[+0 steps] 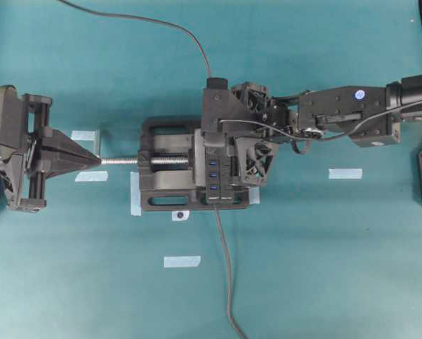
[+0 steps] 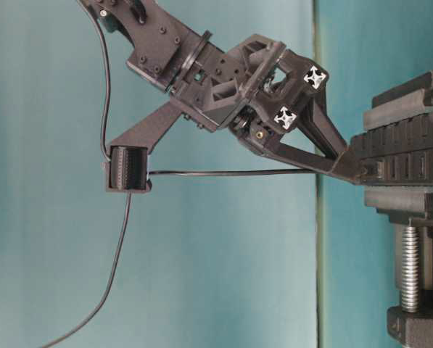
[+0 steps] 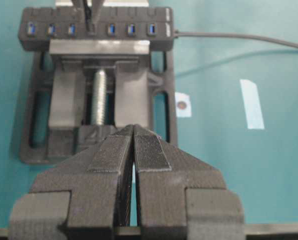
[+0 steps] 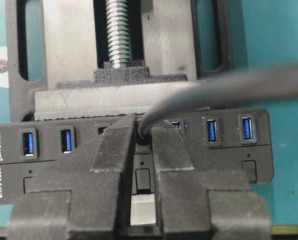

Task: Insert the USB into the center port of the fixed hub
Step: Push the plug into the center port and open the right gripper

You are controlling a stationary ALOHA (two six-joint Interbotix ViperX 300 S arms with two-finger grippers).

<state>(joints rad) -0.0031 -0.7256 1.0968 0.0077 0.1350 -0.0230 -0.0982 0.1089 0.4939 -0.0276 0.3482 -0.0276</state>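
The fixed hub (image 4: 223, 155) is clamped in a black vise (image 1: 161, 198), its blue slots facing up. My right gripper (image 4: 142, 137) is shut on the USB (image 4: 153, 117), with only the plug's rear and its dark cable showing between the fingertips. The plug sits at the center port, which the fingers hide; how deep it sits I cannot tell. In the left wrist view the right gripper's fingertips (image 3: 89, 17) cover the fourth slot of the hub (image 3: 39, 42). My left gripper (image 1: 96, 161) is shut and empty, left of the vise at the end of its silver screw (image 1: 122, 161).
The hub's thicker grey cable (image 1: 225, 268) runs toward the near table edge. The USB's thin cable (image 2: 231, 173) stretches from the right gripper to a black holder (image 2: 129, 168) on the arm. Pale tape strips (image 1: 345, 173) (image 1: 182, 261) lie on the teal mat.
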